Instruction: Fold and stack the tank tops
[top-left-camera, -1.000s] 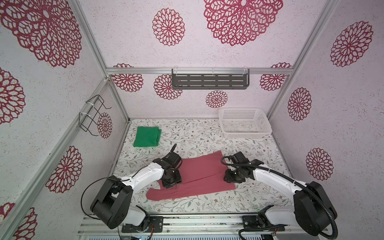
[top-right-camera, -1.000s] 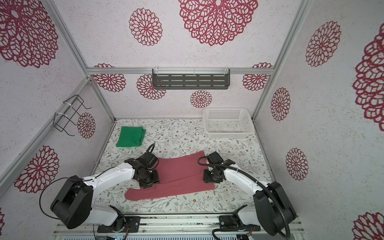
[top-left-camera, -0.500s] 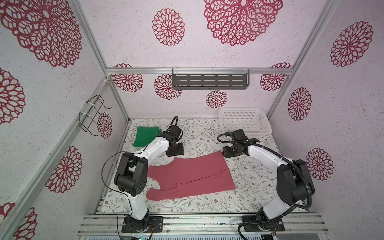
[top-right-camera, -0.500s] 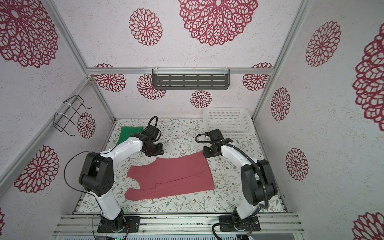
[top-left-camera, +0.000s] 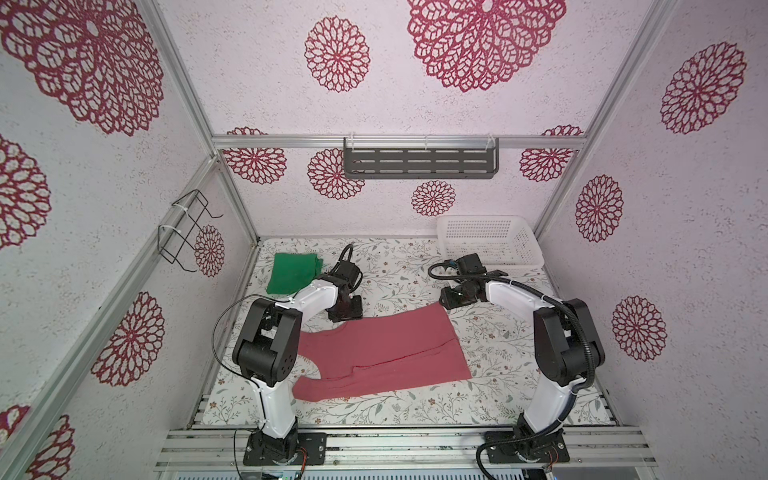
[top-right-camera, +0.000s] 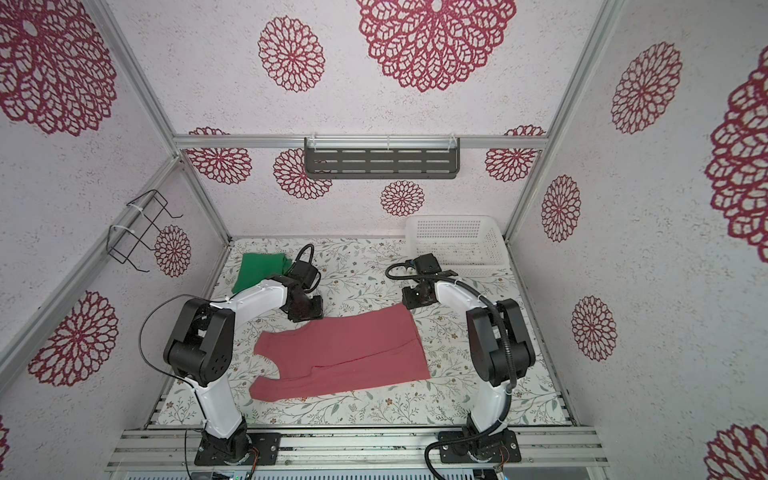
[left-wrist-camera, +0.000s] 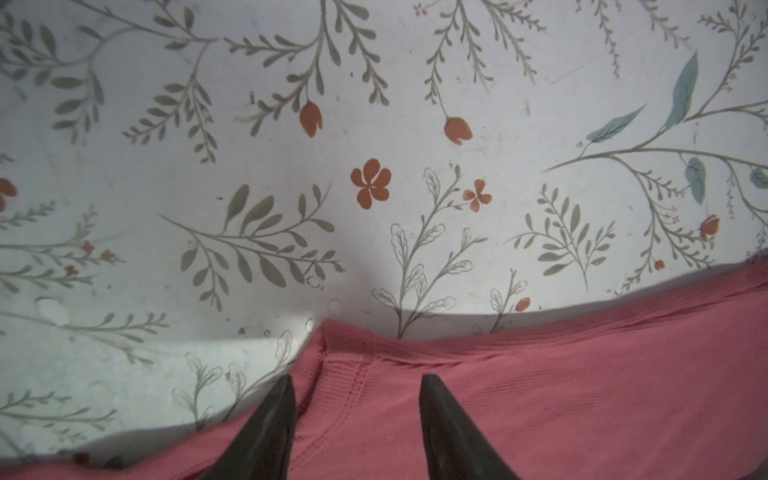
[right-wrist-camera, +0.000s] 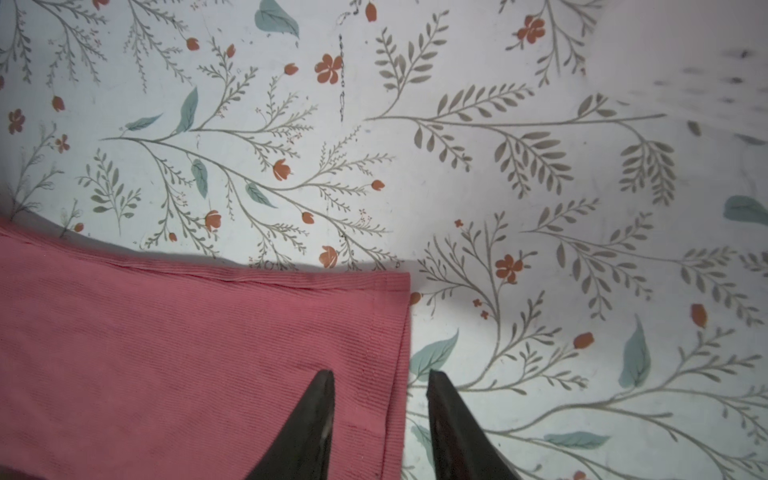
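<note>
The pinkish-red tank top (top-left-camera: 382, 349) lies spread flat in the middle of the table (top-left-camera: 511, 374), nearer its front edge, with the straps toward the left edge. A crease runs along its length. The left gripper (left-wrist-camera: 358, 378) stands at its far underarm corner, jaws apart over the ribbed armhole edge. The right gripper (right-wrist-camera: 381, 374) stands at the far hem corner, jaws apart, one finger over cloth and one over bare table. The green tank top (top-left-camera: 293, 272) sits folded in the far left corner, apart from both.
</note>
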